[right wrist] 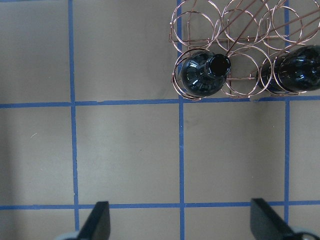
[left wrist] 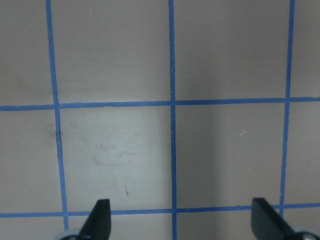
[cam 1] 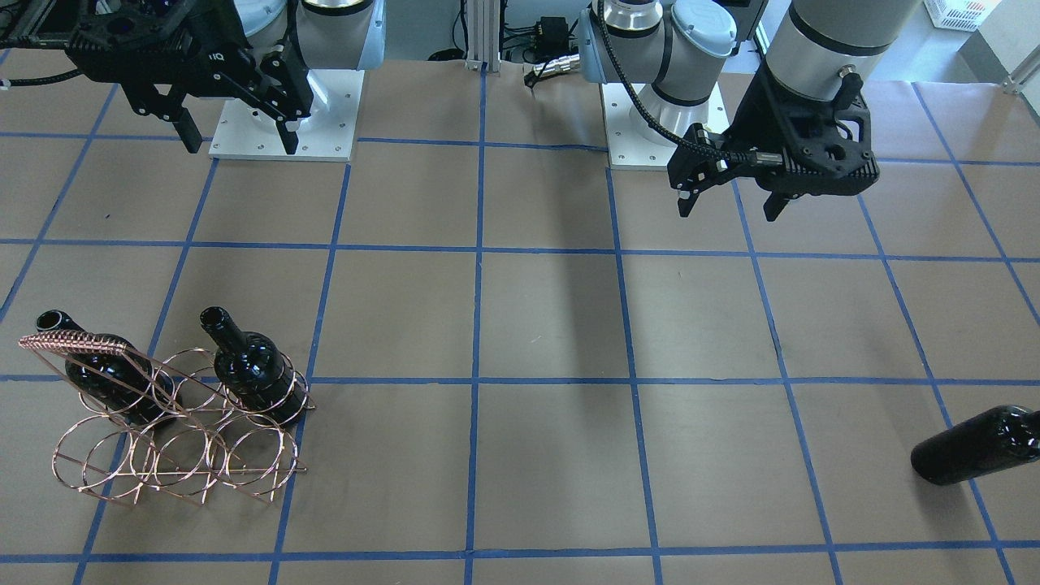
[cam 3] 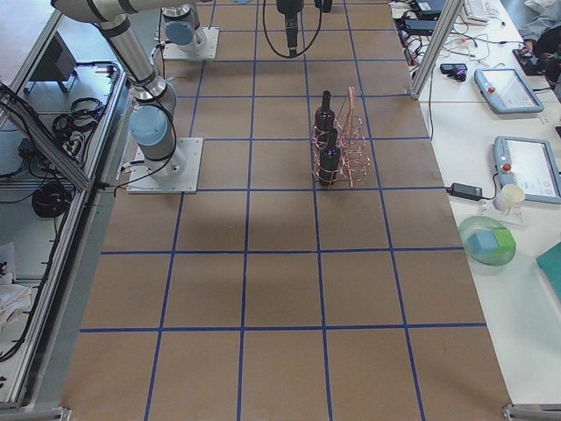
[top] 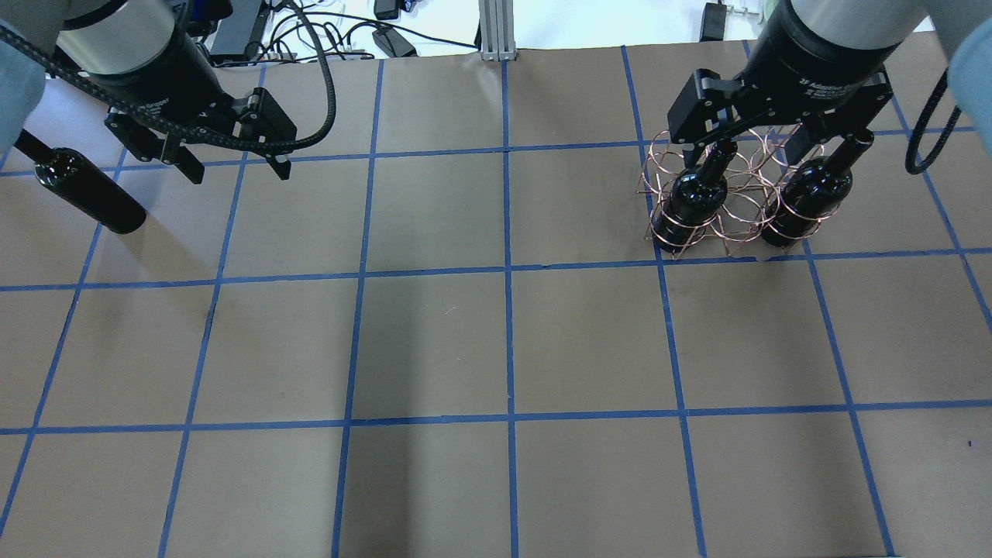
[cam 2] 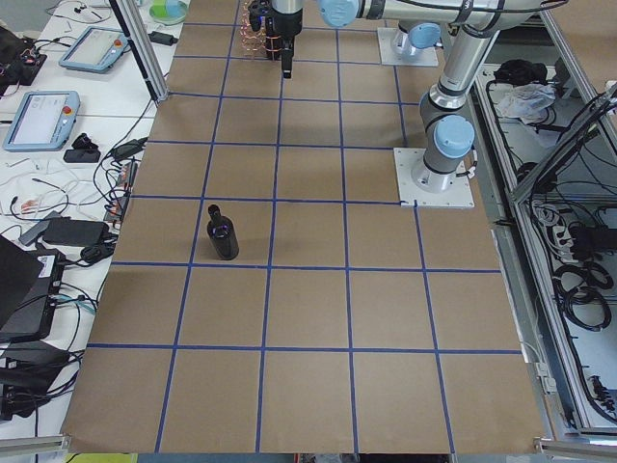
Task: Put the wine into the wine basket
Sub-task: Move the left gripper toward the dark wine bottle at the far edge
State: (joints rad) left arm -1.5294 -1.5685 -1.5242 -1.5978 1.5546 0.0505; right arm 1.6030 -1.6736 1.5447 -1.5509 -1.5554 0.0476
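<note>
The copper wire wine basket point(cam 1: 175, 451) stands on the table and holds two black wine bottles point(cam 1: 253, 370) point(cam 1: 110, 374) upright in its rings nearest the robot. A third black bottle point(cam 1: 975, 445) stands alone on the table at my left side; it also shows in the overhead view point(top: 89, 194). My left gripper point(cam 1: 727, 210) is open and empty, raised above the table and closer to the robot than that bottle. My right gripper point(cam 1: 242, 146) is open and empty, raised on the robot's side of the basket. The right wrist view shows the basket point(right wrist: 200, 17) with a bottle mouth point(right wrist: 218, 65).
The table is brown paper with a blue tape grid point(top: 508, 271). The arm base plates point(cam 1: 280, 122) point(cam 1: 642, 130) are at the robot's edge. Cables and a metal post point(top: 492, 27) lie beyond the far edge.
</note>
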